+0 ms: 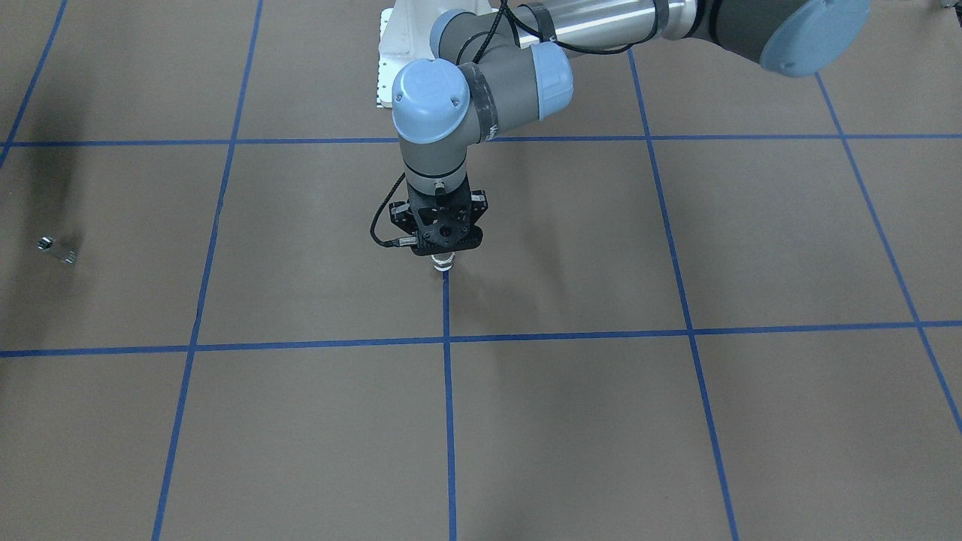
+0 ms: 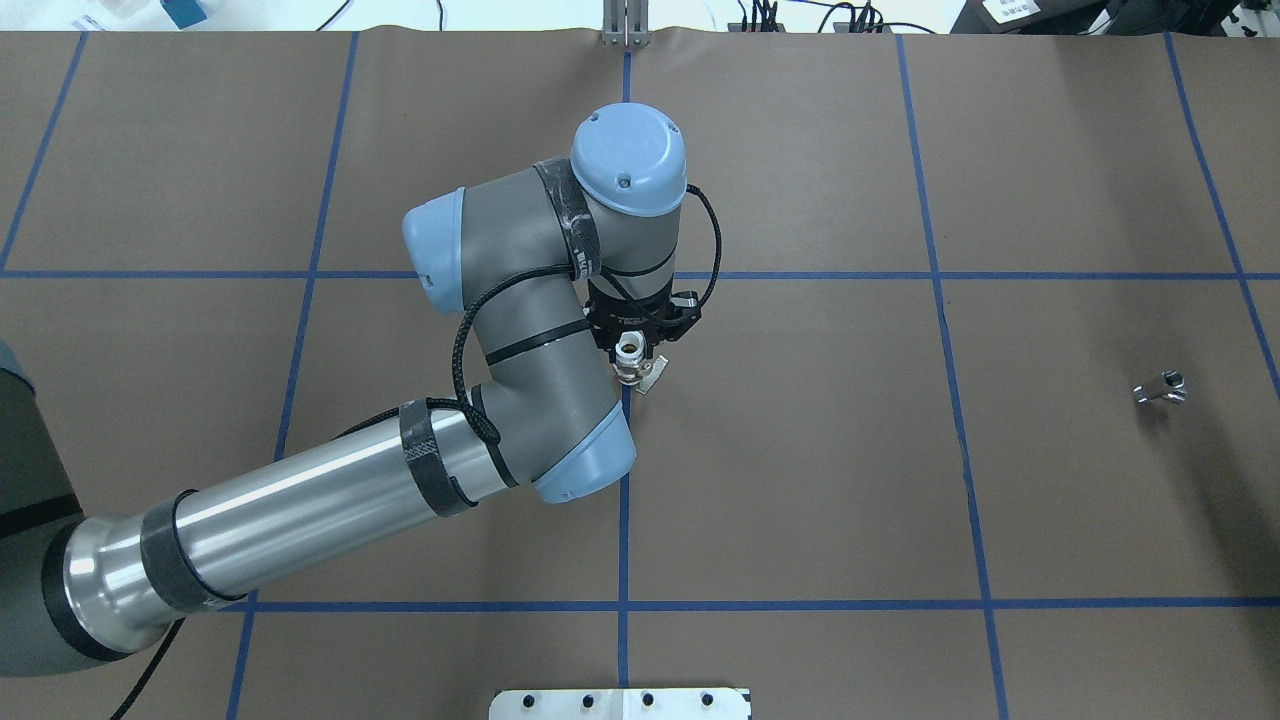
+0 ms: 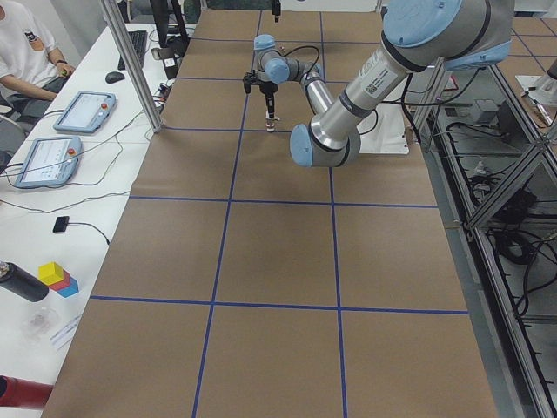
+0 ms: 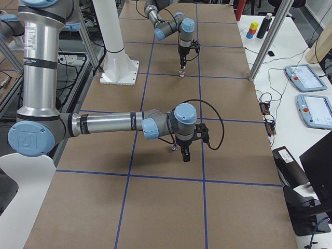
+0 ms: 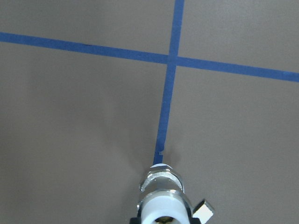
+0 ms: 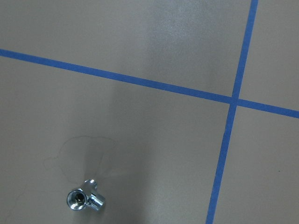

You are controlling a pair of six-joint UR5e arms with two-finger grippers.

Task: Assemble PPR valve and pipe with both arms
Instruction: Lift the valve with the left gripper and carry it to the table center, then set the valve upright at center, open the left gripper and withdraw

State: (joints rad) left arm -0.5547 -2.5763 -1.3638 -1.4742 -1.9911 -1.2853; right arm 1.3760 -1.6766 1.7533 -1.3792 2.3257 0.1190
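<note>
So left gripper [image 2: 628, 349] jaws pinch the PPR valve [image 2: 631, 366] upright; pipe [image 2: 1160, 388] lies far off beside right gripper [image 4: 185, 154], can't tell its jaws

Bright even overhead light, soft shadows on matte worktop [image 2: 800, 450], glare streaks on left arm [image 2: 300, 500] silver tube

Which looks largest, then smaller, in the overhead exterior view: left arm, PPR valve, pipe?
1. The left arm, by far largest.
2. PPR valve and pipe: look about alike; the left gripper hides part of the valve, so no ranking.
</note>
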